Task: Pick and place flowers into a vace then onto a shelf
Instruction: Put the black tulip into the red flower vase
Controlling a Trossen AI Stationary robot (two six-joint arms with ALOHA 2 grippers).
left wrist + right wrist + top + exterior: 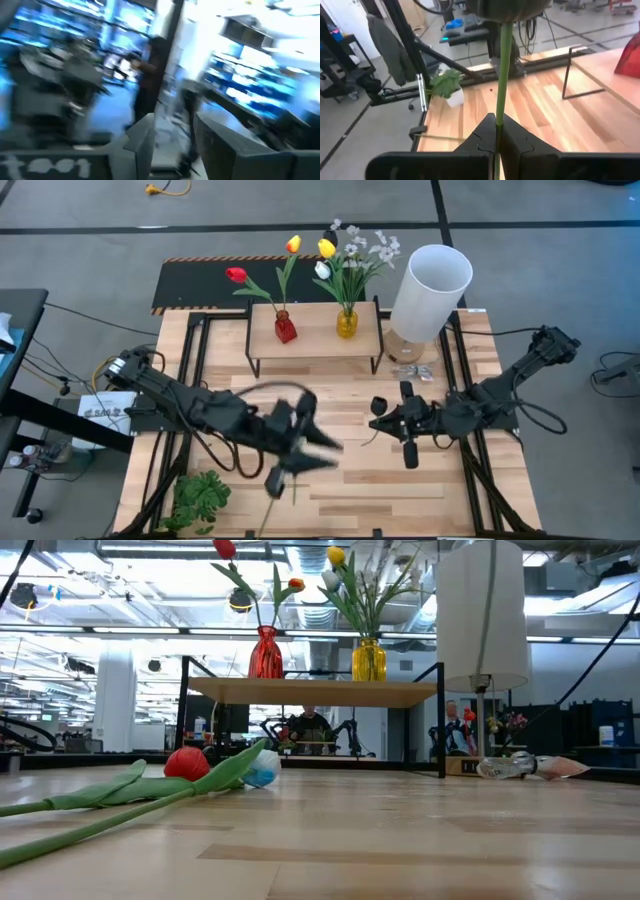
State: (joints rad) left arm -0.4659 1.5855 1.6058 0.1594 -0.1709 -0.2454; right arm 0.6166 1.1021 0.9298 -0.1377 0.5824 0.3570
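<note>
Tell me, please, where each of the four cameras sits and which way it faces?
High view: above the table, looking down at a slant; both arms show, left gripper and right gripper mid-table.
Low view: at tabletop height, looking level toward the shelf; no arm shows.
Left wrist view: on the left arm, facing the blurred room; its own fingers show.
Right wrist view: on the right arm, facing across the table; its fingers are shut on a green stem.
High and low views share the shelf, red vase and yellow vase.
</note>
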